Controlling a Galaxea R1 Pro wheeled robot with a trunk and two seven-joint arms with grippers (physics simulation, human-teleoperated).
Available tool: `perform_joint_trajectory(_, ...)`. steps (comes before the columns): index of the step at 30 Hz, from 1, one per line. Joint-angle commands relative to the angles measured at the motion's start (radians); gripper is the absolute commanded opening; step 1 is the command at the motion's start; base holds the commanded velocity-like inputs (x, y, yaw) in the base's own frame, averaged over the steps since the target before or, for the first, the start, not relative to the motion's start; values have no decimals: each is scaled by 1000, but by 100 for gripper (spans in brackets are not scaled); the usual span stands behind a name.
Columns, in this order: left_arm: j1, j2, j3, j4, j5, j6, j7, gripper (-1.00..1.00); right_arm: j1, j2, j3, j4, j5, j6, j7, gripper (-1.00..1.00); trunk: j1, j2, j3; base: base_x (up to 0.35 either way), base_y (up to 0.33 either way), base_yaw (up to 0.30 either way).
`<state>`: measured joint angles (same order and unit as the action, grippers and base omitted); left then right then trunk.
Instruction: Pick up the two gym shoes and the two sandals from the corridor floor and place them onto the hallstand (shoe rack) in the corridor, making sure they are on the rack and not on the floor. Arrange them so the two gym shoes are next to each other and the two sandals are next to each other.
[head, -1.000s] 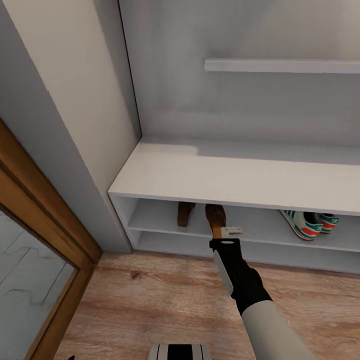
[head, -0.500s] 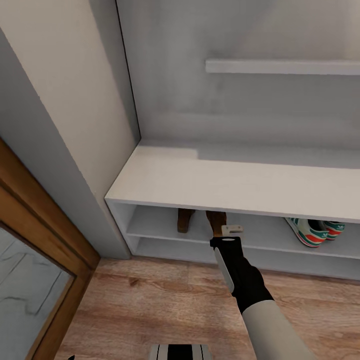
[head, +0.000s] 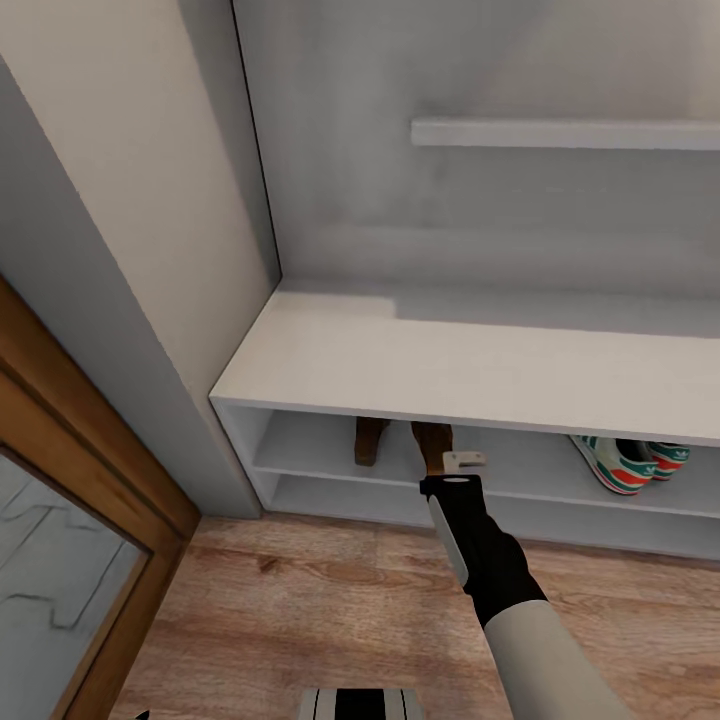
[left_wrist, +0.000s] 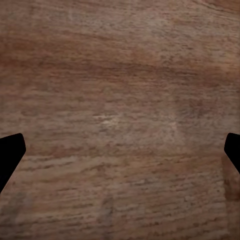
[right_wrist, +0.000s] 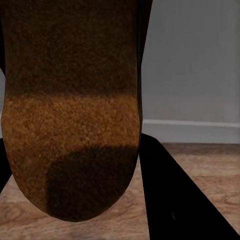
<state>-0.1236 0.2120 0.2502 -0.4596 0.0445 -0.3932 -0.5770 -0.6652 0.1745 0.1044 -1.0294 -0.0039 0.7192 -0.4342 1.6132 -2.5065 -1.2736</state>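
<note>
One brown sandal (head: 430, 438) lies at the front of the hallstand's (head: 440, 370) upper open shelf, and my right gripper (head: 445, 465) is shut on its heel end. In the right wrist view its tan footbed (right_wrist: 70, 100) sits between the black fingers (right_wrist: 170, 200). The other sandal (head: 371, 438) rests just to its left on the same shelf, close beside it. The two gym shoes (head: 628, 462) stand together further right on that shelf. My left gripper (left_wrist: 120, 155) hangs open over the corridor floor (left_wrist: 120, 90).
A wall corner and a wood-framed door (head: 90, 480) close off the left. The bench top overhangs the shelves, and an upper shelf (head: 560, 132) juts from the back panel. Plank floor (head: 300, 600) lies in front.
Over the first half second the view shifted slightly and more of the held sandal went under the bench top. Nothing has moved since.
</note>
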Motion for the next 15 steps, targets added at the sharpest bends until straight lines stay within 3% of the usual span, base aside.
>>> perform_joint_trajectory(1, -1, 0, 4, 1, 5, 1, -9, 100, -1, 0, 1, 0, -4, 5, -7, -100, 0, 0, -1, 0, 0, 0)
perform_joint_trajectory(6, -1, 0, 4, 1, 5, 2, -9, 100, -1, 0, 1, 3, -4, 5, -6, -100, 0, 0, -1, 42, 0, 0)
perform_joint_trajectory(15, -1, 0, 4, 1, 4, 2, -9, 100, -1, 0, -1, 5, -4, 5, -6, -100, 0, 0, -1, 266, 0, 0)
